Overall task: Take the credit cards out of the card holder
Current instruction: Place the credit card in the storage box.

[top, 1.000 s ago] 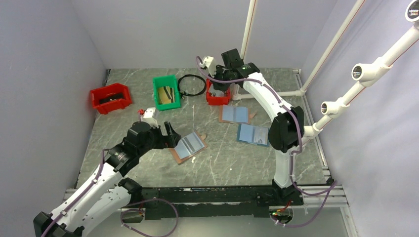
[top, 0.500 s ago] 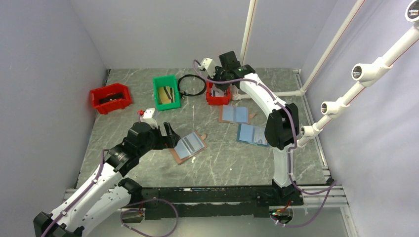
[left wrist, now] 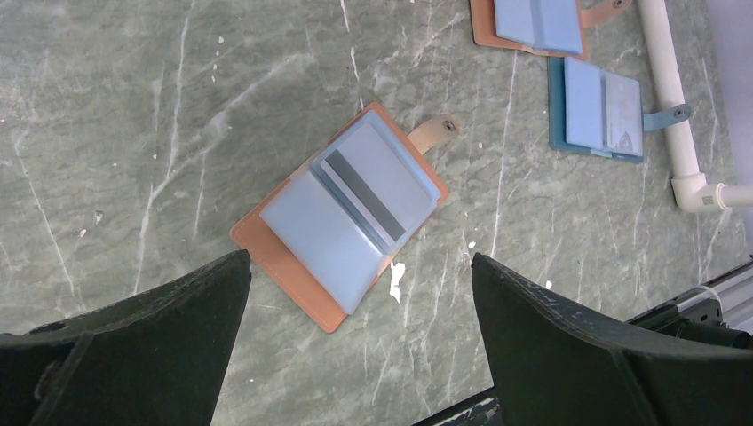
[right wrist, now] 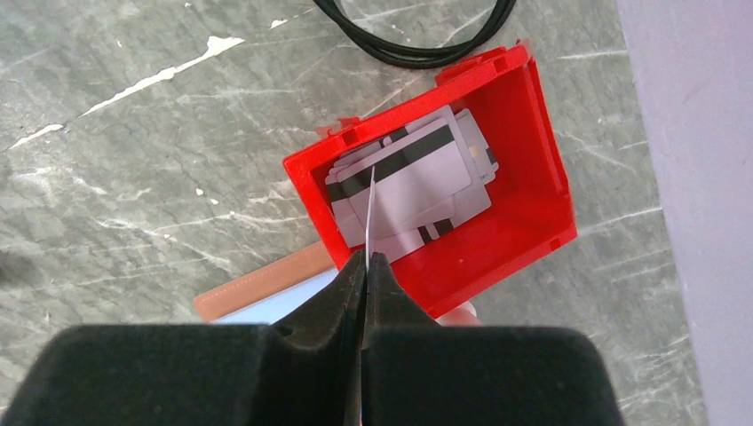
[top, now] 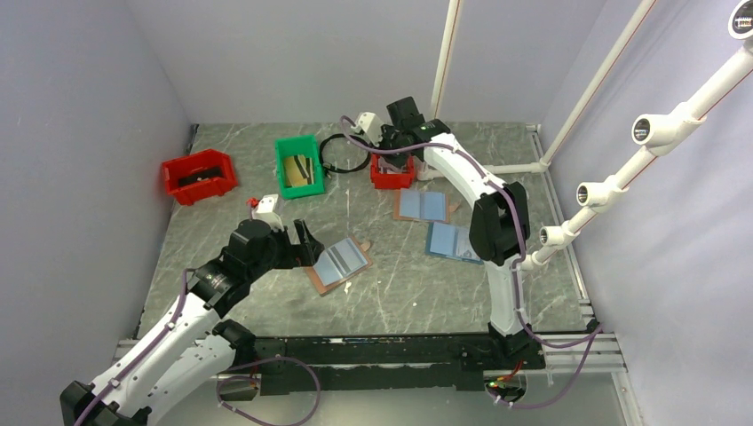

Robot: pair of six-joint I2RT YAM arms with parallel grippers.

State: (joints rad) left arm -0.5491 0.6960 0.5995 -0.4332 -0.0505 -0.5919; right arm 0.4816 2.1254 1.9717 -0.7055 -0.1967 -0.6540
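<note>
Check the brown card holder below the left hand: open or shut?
Open. The card holder lies spread flat on the table, pale blue inside facing up, side tab unfastened, a dark-striped card tucked in one half.

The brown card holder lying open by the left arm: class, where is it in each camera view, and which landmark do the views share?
Top external: card holder, left of centre, just right of the left pincer.
Left wrist: mid-picture, tilted, tab pointing upper right.
Right wrist: not in it.
Shared landmark: the blue-cover holder, up and right of it in the top and left wrist views.
</note>
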